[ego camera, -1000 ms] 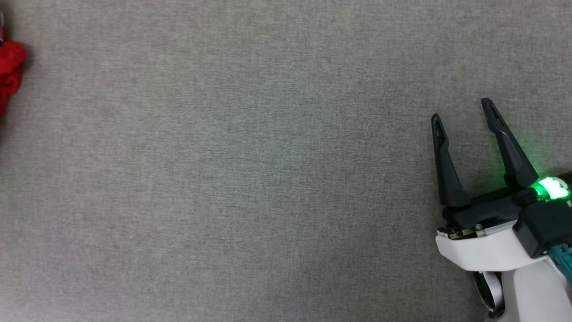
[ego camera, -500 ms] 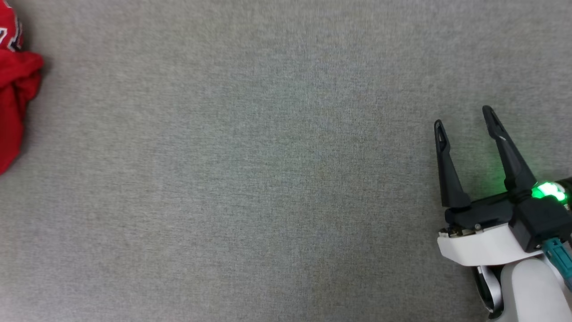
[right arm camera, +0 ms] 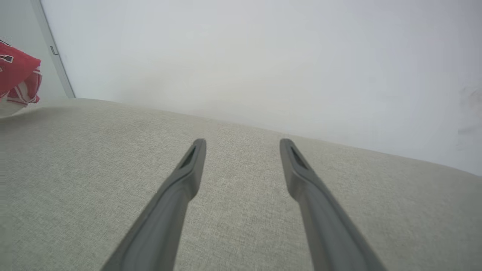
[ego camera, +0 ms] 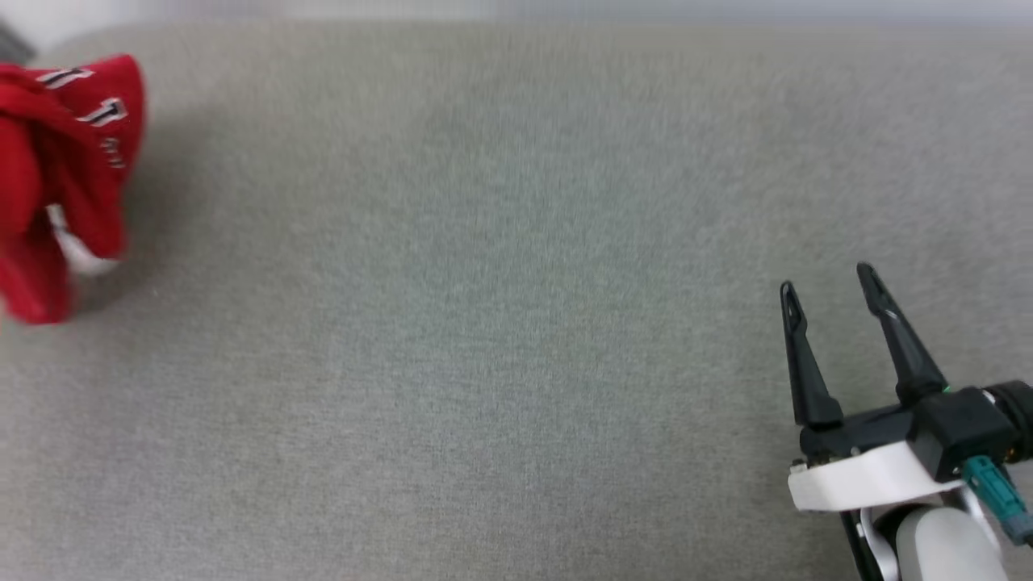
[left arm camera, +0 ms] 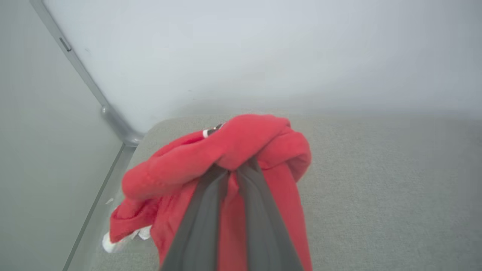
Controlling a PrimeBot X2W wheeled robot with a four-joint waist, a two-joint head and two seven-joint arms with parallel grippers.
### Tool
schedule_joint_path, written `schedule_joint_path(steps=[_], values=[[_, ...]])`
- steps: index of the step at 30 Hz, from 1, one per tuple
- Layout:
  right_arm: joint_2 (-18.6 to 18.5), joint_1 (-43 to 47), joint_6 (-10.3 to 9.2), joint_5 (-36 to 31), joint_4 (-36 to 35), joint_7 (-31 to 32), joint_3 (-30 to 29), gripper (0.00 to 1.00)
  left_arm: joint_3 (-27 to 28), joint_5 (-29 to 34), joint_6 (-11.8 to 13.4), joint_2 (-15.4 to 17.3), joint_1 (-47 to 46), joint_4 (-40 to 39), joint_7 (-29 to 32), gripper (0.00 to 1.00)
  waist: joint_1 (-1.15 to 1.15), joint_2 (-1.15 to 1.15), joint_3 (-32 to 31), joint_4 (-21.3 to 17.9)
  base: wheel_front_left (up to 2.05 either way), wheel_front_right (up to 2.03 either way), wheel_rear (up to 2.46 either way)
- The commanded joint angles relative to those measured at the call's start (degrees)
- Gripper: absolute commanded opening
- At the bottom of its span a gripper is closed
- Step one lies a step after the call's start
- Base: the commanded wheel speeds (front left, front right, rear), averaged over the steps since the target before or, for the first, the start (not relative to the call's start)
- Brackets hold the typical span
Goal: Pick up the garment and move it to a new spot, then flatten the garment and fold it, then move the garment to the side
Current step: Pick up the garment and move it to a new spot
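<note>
Red against grey: pinches the garment [left arm camera: 244, 139] in the left gripper [left arm camera: 233, 170], dark fingers drawn nearly together on a fold at the top of the bundle, with cloth draped down both sides of them. Hangs crumpled at the far left of the head view, near the rear left corner of the grey fabric-covered table [ego camera: 516, 339], with white sleeve trim and part of the white-edged lettering on show; contact of the lowest folds with the surface impossible to tell.

Looks like the first step, the pick-up and carry to a new spot, with flattening, folding and setting aside not yet begun. Calls next, by this reading, for a carry toward the bare middle of the table on a firm pinch, then a low release, to open the bundle rather than drop it in a knot.

Waits well apart at the lower right: right gripper [ego camera: 825, 277], fingers spread wide, holding nothing, touching nothing, poised over bare cloth, free for the smoothing work ahead.
</note>
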Motion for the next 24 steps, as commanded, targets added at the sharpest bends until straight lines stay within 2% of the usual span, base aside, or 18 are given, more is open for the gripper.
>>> schedule_joint_path(steps=[1, 4, 9, 11, 15, 18, 24], values=[[0.3, 0.9, -0.04, 0.4, 0.4, -0.1, 0.0, 1.00, -0.7, 0.9, 0.0, -0.4, -0.1, -1.1, -0.9, 0.00, 0.00, 0.00, -4.9, -0.7, 0.00, 0.00, 0.00], [0.3, 1.8, -0.04, 1.0, 1.0, -0.1, 0.1, 1.00, -2.2, 3.1, 0.0, -1.8, -0.7, -3.8, -2.6, 0.00, 0.00, 0.00, -7.5, -1.1, 0.00, 0.00, 0.00], [0.4, 3.0, -0.04, 2.6, 1.3, -0.1, 0.2, 1.00, -4.5, 6.4, 1.7, -6.0, -1.1, -9.2, -4.4, 0.00, 0.00, 0.00, -10.3, -2.3, 0.00, 0.00, 0.00], [0.4, 3.1, -0.04, 2.8, 1.3, -0.1, 0.3, 1.00, -5.2, 7.4, 2.9, -8.3, -1.3, -11.6, -5.3, 0.00, 0.00, 0.00, -10.8, -2.9, 0.00, 0.00, 0.00], [0.4, 3.4, -0.04, 3.3, 1.0, -0.1, 0.4, 1.00, -6.7, 9.3, 7.2, -13.4, -1.0, -17.2, -6.9, 0.00, 0.00, 0.00, -11.0, -4.8, 0.00, 0.00, 0.00], [0.4, 3.5, -0.04, 3.4, 0.8, -0.1, 0.1, 1.00, -8.0, 10.7, 9.1, -17.7, -1.0, -19.5, -8.7, 0.00, 0.00, 0.00, -11.0, -6.3, 0.00, 0.00, 0.00], [0.3, 3.6, -0.04, 3.1, 0.3, -0.1, -0.7, 1.00, -10.9, 13.4, 12.5, -26.2, 0.5, -17.8, -13.1, 0.00, 0.00, 0.00, -10.4, -9.3, 0.00, 0.00, 0.00]])
